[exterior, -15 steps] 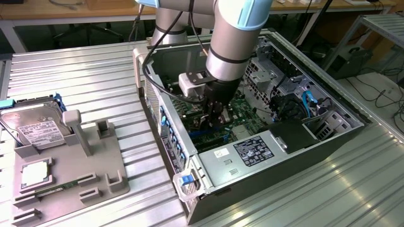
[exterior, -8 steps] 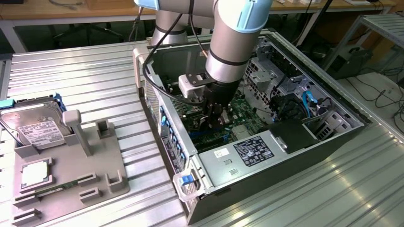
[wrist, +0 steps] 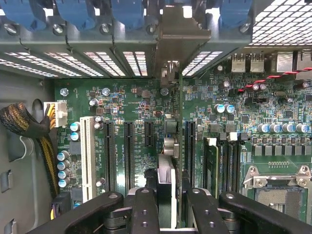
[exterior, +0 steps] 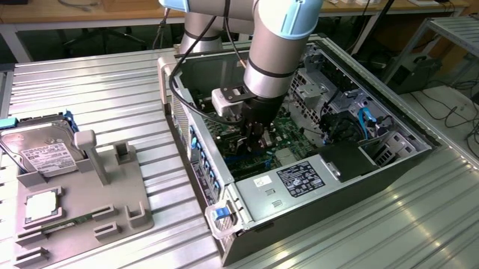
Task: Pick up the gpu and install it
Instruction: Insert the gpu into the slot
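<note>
My gripper (exterior: 253,143) is down inside the open computer case (exterior: 389,168), over the green motherboard (wrist: 131,105). In the wrist view the gpu (wrist: 179,141) shows edge-on as a thin dark card running away from my gripper (wrist: 170,195) toward the case's rear wall. Its silver bracket (wrist: 168,73) stands right at the rear slot opening. The black fingers (wrist: 144,207) are shut on the card from both sides. The card stands upright above the row of black expansion slots (wrist: 128,151). Whether its edge sits in a slot I cannot tell.
Blue slot latches (wrist: 78,12) line the rear wall. A braided cable bundle (wrist: 19,122) lies at the board's side, a memory stick (wrist: 211,163) and the processor socket (wrist: 278,190) on the other. Outside, a grey fixture (exterior: 97,190) carries a hard drive (exterior: 41,151).
</note>
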`<state>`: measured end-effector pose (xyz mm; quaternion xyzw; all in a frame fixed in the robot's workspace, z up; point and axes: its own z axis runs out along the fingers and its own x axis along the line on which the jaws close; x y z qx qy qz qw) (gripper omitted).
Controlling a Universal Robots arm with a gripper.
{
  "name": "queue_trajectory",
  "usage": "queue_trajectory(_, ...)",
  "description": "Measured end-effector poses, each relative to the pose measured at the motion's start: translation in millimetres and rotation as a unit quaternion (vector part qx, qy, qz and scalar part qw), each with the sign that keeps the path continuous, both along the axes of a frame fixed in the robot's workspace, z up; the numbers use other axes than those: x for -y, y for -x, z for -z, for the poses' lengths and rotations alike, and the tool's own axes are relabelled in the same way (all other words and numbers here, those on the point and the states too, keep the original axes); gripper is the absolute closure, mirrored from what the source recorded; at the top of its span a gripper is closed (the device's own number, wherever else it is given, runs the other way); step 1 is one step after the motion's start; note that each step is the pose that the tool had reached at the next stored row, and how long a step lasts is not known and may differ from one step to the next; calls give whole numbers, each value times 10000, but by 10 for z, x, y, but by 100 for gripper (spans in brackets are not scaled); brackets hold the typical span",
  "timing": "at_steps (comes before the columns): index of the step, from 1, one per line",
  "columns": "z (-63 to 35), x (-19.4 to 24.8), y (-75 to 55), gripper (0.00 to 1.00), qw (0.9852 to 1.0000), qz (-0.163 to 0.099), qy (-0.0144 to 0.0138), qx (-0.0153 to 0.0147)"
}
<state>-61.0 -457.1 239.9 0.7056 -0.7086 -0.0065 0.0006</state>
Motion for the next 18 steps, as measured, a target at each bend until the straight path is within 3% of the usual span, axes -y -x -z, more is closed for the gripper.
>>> queue_trajectory(4,-12,-6,-1,72,10000,-4,12,0)
queue_trajectory(18,-9,-19,0,72,10000,-52,12,0)
